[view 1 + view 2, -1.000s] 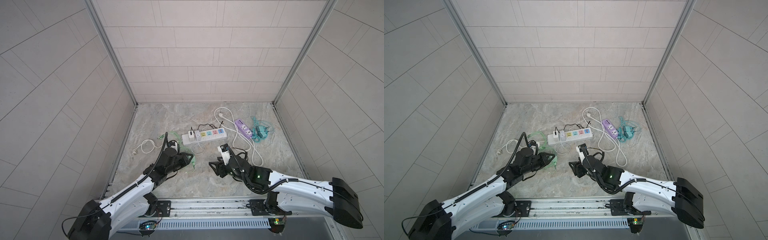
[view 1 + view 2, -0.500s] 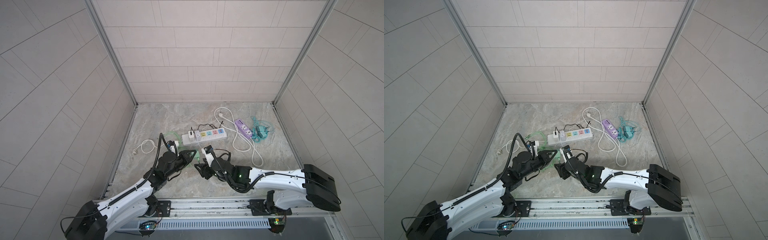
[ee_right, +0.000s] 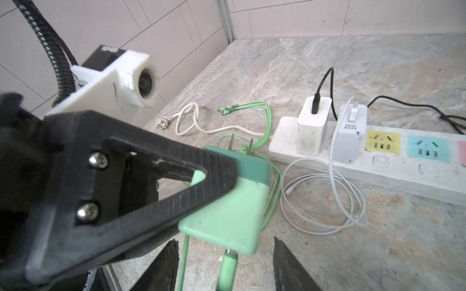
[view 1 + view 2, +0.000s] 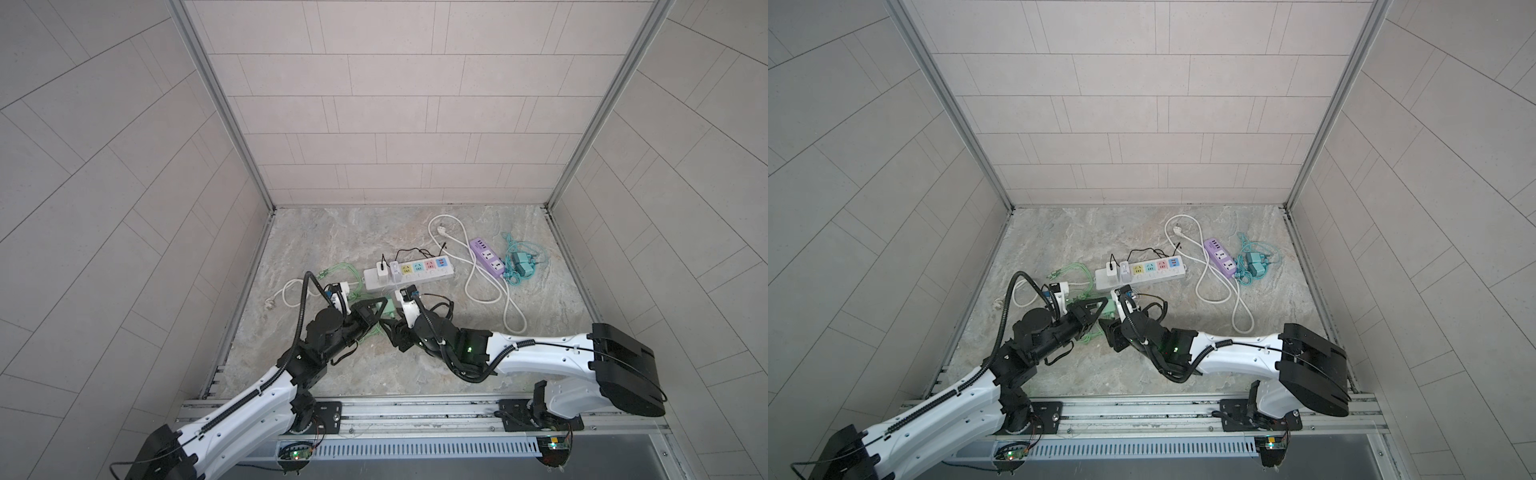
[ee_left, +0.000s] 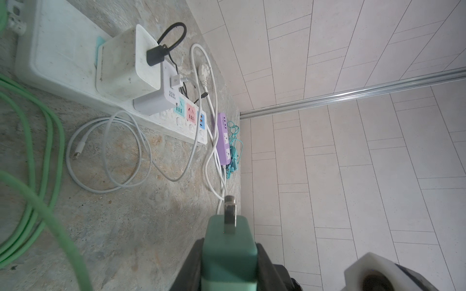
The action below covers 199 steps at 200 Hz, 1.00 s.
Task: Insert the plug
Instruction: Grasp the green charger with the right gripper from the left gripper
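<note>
Marble tabletop, lower centre in a top view: left gripper (image 4: 379, 311) clamps green charger (image 3: 227, 209), right gripper (image 3: 225, 257) stands open beside it; likely handover, next needing prong alignment with power strip (image 3: 403, 173).

The plug (image 4: 389, 309) hangs before the power strip (image 4: 415, 279), a second strip (image 4: 486, 255) to its right.

Grn plug (image 3: 227, 209), wht pwr strip (image 3: 403, 176), purple strip (image 4: 487, 256), grey-marbled floor (image 4: 332, 232)

White arm shells (image 4: 544, 353), black joints (image 4: 623, 370), ribbed black hoses (image 3: 61, 70); the left hand (image 5: 229, 262) has triangular black fingers (image 3: 151, 146) with silver screws (image 3: 98, 159)
</note>
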{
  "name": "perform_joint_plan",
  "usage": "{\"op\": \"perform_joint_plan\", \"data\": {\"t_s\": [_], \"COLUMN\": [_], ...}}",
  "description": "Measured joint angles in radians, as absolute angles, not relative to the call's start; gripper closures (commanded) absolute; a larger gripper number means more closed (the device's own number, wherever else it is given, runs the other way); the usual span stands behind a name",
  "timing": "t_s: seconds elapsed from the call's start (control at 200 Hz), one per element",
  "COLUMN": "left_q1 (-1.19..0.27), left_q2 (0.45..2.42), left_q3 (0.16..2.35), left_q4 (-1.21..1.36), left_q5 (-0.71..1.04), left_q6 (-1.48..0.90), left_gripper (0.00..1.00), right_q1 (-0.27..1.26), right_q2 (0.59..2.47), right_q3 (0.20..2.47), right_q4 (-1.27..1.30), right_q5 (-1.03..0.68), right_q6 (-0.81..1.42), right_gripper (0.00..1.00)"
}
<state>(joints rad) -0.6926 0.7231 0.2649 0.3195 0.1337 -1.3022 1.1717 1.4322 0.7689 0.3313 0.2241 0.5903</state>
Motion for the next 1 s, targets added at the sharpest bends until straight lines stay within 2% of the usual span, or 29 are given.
{"op": "perform_joint_plan", "data": {"t_s": [0.25,0.681,0.731,0.786,0.861,0.886,0.996], "left_q1": [-0.693,-0.691,-0.691,-0.689,-0.687,-0.687,-0.693], "left_q2": [0.723,0.723,0.723,0.723,0.723,0.722,0.709], "left_q3": [0.250,0.235,0.234,0.233,0.231,0.231,0.231], "left_q4": [0.323,0.347,0.348,0.353,0.363,0.362,0.351], "left_q5": [0.129,0.109,0.106,0.103,0.100,0.106,0.125], "left_q6": [-1.313,-1.324,-1.327,-1.329,-1.330,-1.326,-1.319], "left_gripper": [0.86,0.86,0.85,0.77,0.49,0.43,0.30], "right_q1": [1.172,1.171,1.171,1.171,1.169,1.169,1.172], "right_q2": [1.443,1.489,1.491,1.491,1.491,1.491,1.488], "right_q3": [0.786,0.813,0.813,0.813,0.814,0.815,0.822], "right_q4": [0.342,0.346,0.349,0.353,0.357,0.358,0.355], "right_q5": [0.241,0.264,0.265,0.267,0.269,0.268,0.258], "right_q6": [0.562,0.540,0.536,0.529,0.532,0.526,0.524], "right_gripper": [0.52,0.56,0.63,0.69,0.74,0.75,0.76]}}
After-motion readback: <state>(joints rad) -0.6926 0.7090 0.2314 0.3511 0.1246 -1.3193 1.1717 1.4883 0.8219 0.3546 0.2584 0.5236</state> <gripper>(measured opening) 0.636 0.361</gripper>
